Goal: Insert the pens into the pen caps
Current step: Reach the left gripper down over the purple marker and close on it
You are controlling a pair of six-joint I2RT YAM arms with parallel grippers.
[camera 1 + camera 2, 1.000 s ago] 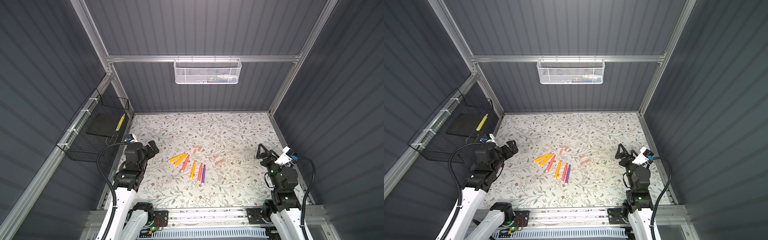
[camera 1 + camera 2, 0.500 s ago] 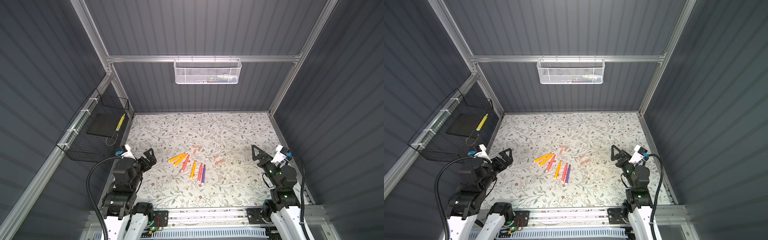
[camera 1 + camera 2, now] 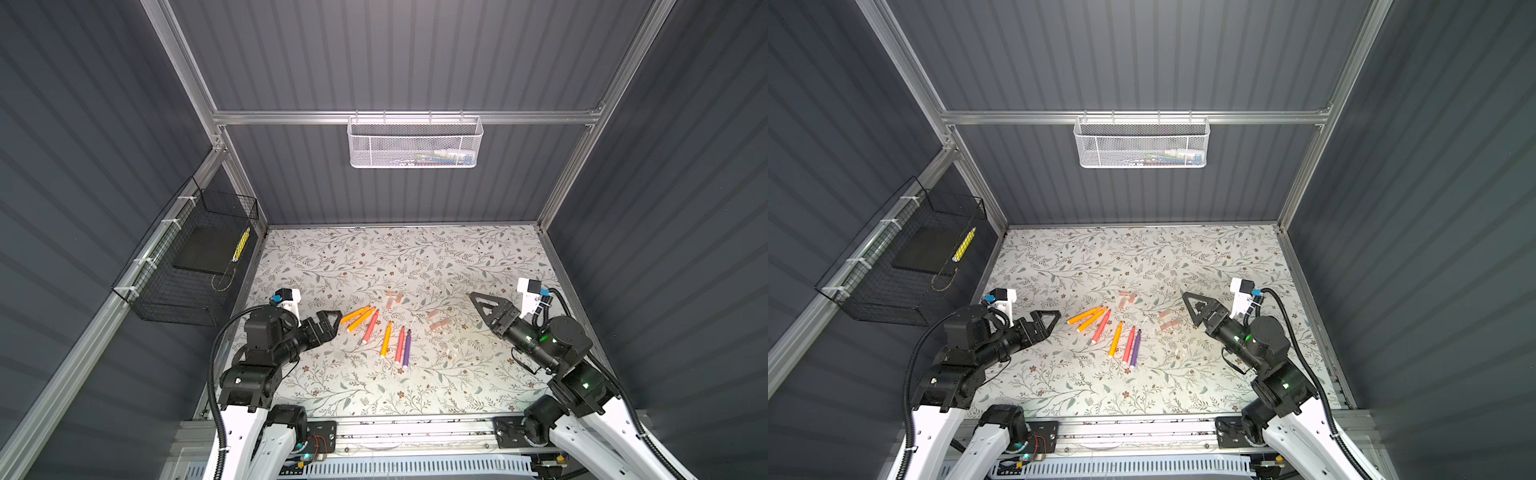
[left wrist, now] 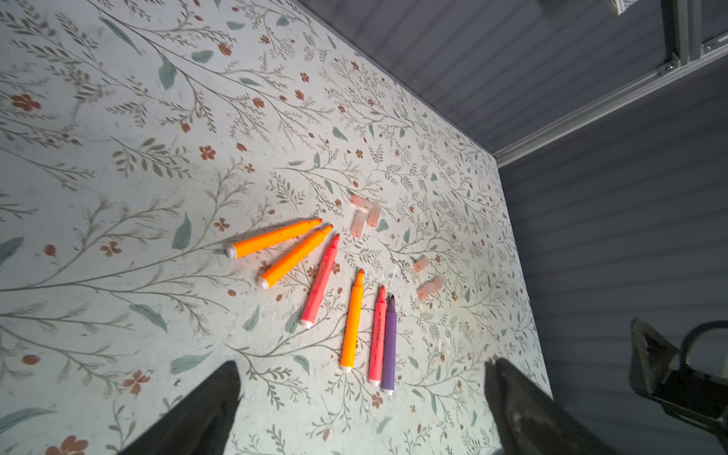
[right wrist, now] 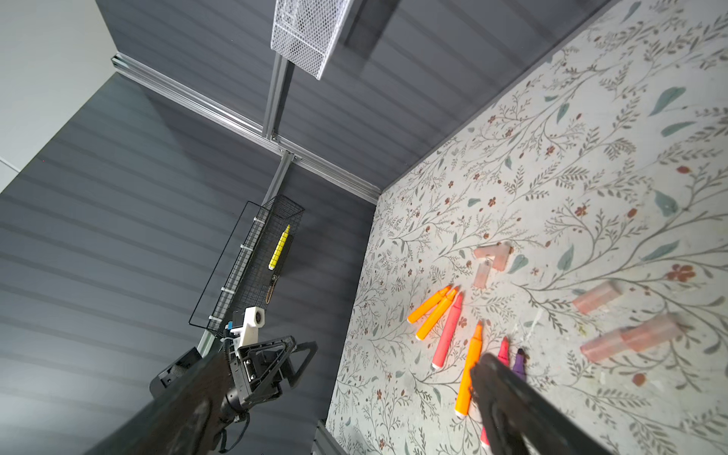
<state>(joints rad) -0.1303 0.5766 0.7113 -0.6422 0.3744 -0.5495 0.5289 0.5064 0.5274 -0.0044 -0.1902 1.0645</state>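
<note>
1. Jaws of the left gripper stand wide apart with nothing between them. It hangs above the floral-patterned tabletop and points toward three o'clock, taking the far wall as twelve in both top views.
2. The right gripper is likewise spread wide and empty, and it points toward ten o'clock.
3. Six slim marker pens lie flat in a fan between the two grippers, with their tips toward twelve to two o'clock.
   - Two orange pens lie just at three o'clock of the left gripper.
   - Next come a pink-red pen, an orange one and another pink-red one.
   - The purple pen is last and touches the pink-red pen beside it.
4. Three short, pale pink translucent caps cluster at twelve o'clock of the fan, apart from the pen tips. Three more caps lie at three o'clock of it, between the purple pen and the right gripper. Two of those look joined end to end.
5. Bare tabletop runs wide from the caps to the far edge at twelve. A clear band also lies at six o'clock, between the pens and the aluminium front rail. Each gripper sits near its own side edge.
6. A black wire basket hangs beyond the nine o'clock edge and a white mesh basket hangs high at twelve. Both are well apart from the grippers.
</note>
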